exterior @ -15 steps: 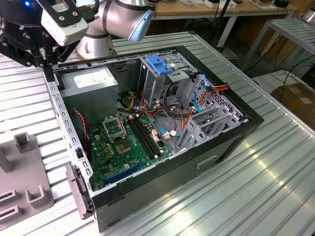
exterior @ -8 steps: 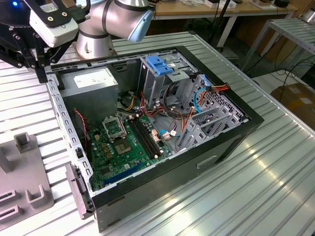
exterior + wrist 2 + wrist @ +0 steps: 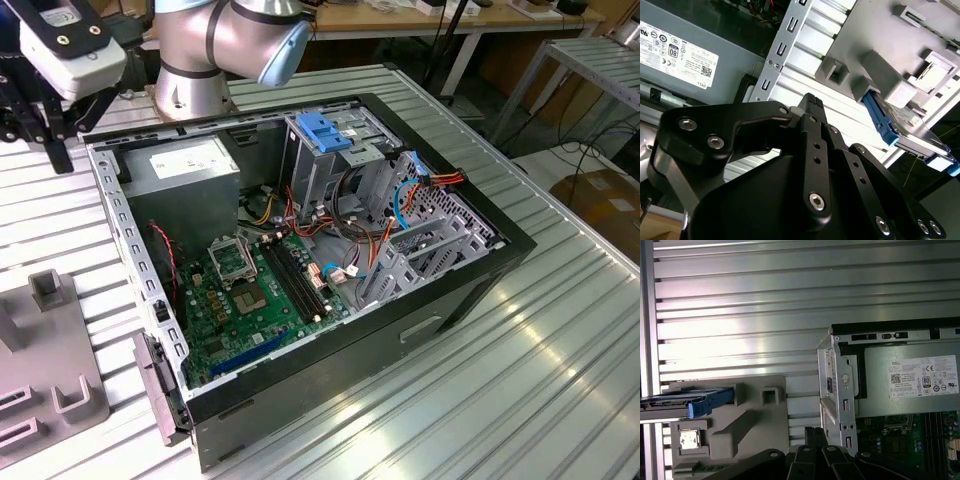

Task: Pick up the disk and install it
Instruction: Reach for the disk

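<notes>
The gripper (image 3: 811,103), pinched together and empty, hangs by the computer case's (image 3: 839,390) corner, apart from the disk (image 3: 912,135) in its grey holder (image 3: 745,430).

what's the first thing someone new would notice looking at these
The open computer case lying on its side on the ribbed metal table dominates the exterior view, with its green motherboard exposed. In both wrist views the disk in its blue bracket stands out, sitting in a grey fixture on the table beside the case. The black gripper is apart from it.
</notes>
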You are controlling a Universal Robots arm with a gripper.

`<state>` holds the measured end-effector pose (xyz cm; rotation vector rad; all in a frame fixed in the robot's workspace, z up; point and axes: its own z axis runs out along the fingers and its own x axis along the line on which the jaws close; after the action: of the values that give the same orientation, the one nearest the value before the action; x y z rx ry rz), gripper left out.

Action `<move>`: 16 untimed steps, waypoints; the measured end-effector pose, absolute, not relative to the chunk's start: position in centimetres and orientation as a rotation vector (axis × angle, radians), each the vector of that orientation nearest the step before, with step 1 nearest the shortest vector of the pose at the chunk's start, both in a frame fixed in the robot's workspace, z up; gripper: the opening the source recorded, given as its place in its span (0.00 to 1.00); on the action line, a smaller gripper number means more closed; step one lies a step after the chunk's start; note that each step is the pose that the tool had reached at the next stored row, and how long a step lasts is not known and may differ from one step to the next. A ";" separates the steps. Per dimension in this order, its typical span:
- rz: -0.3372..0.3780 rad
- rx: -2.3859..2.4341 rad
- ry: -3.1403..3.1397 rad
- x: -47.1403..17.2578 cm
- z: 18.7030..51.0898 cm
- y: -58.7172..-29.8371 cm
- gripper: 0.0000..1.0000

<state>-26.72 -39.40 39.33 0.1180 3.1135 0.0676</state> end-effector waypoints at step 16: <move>0.068 0.118 3.113 -30.7 39.3 -38.4 0.11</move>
<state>-30.67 -38.45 39.32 0.1180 3.1134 0.0676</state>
